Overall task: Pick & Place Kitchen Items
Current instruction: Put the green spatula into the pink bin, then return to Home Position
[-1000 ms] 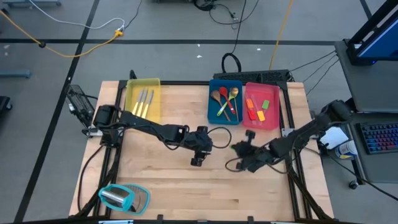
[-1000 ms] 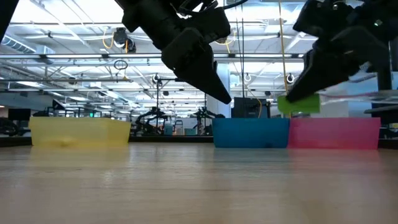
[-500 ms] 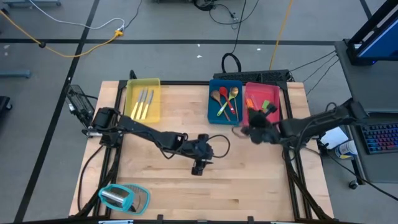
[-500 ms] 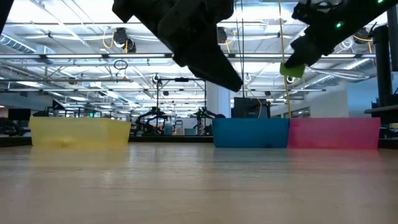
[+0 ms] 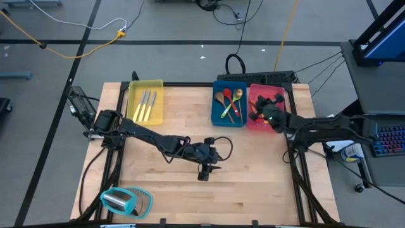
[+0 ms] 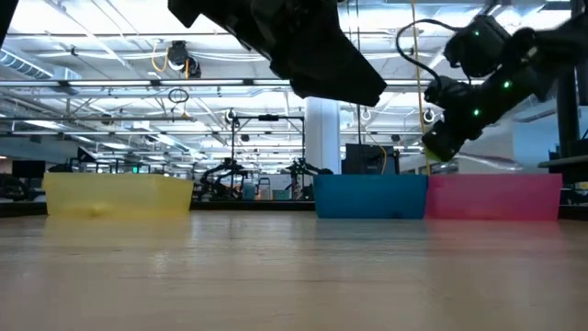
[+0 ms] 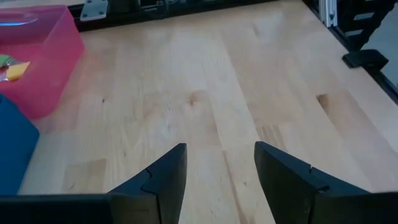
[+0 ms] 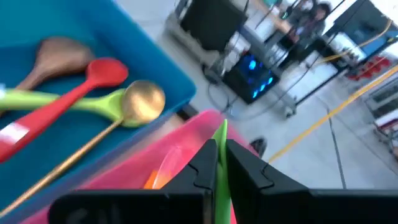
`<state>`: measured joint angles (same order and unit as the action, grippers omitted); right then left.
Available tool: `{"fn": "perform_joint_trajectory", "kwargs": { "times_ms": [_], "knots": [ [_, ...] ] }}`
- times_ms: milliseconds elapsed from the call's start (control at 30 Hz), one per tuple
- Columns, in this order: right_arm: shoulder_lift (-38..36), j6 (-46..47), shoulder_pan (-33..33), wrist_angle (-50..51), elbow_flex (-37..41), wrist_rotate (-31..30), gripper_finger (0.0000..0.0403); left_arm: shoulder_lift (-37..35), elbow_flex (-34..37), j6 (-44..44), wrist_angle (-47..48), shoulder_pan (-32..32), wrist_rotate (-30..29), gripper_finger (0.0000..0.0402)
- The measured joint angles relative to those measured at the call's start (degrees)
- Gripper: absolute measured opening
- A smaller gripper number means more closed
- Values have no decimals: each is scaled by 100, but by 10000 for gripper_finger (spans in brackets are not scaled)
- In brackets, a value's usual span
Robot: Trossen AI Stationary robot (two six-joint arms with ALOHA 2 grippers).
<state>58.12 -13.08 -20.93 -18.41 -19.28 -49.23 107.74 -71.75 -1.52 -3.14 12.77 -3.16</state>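
Green spatula (image 8: 219,163) between right fingers (image 8: 202,169)

Legible text, labels, brands, numbers, signs: none in any view. Trays, utensils, bench surface and arms carry no readable marking. Lit screens and hanging fixtures in the room beyond the bench are too blurred and too small for anything on them to be read.

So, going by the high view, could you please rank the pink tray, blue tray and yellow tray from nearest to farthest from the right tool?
1. pink tray: directly under the right tool, at the back right.
2. blue tray: next to the pink one, toward the left.
3. yellow tray: back left, farthest.
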Motion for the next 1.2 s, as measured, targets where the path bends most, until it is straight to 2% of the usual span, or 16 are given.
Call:
{"fn": "perform_joint_trajectory", "kwargs": {
  "times_ms": [67,133,300,700,1033,1200],
  "knots": [
    [6,-304,-310,-951,255,225,13,0,0,14,-16,-2,0,191],
    [6,-310,-562,-1478,455,524,13,-1,0,14,-8,-4,0,191],
    [10,273,-1068,-1535,780,1186,13,0,0,-111,-13,-12,-7,191],
    [10,1291,-1635,-1497,1354,1165,19,0,0,-159,-19,-104,-9,191],
    [8,1659,-1664,-1522,1598,1195,81,0,0,-401,-13,-124,-7,191],
    [8,1907,-1659,-1874,1603,1206,102,0,0,-572,-13,-124,-72,191]
  ]
}}
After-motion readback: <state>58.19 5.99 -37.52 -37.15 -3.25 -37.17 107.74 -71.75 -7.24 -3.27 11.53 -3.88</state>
